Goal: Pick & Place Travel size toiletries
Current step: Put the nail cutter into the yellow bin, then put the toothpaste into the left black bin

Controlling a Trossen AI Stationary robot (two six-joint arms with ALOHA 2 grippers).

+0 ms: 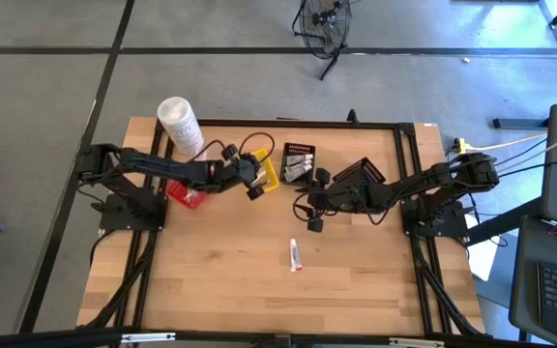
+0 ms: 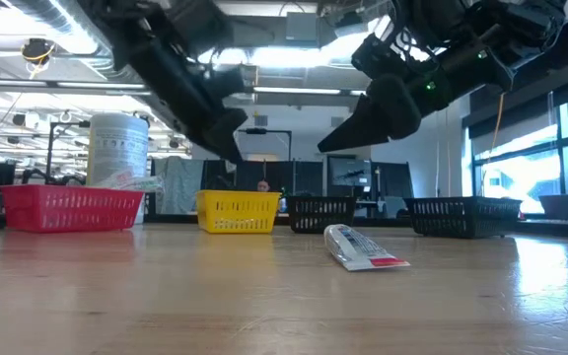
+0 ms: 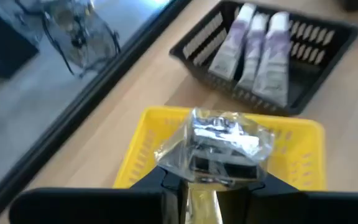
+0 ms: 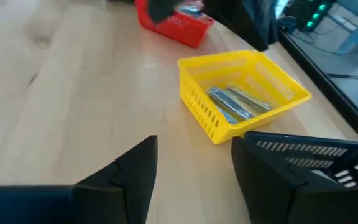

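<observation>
A: Toiletries first, from above: one tube (image 1: 296,254) lies alone on the bare table (image 1: 211,280), well apart from the baskets. The left gripper (image 1: 252,183) hangs over the yellow basket (image 1: 268,174); the right gripper (image 1: 312,213) sits beside a black basket (image 1: 299,161) with tubes in it.

B: Low view now. That tube (image 2: 361,248) rests flat, both arms up above it. Risk?

A: Left wrist view: the jaws are clenched on a clear-wrapped packet (image 3: 219,146) above the yellow basket (image 3: 291,134). Let go off-centre and I'd say it catches the rim and tips out. More tubes (image 3: 253,53) lie in the black basket (image 3: 328,59) beyond.

B: And the right wrist view?

A: Fingers (image 4: 129,171) spread apart, nothing between them. Silvery sachets (image 4: 235,102) lie in the yellow basket (image 4: 197,99). Both arms crowd that basket; a bump could shove it.
</observation>
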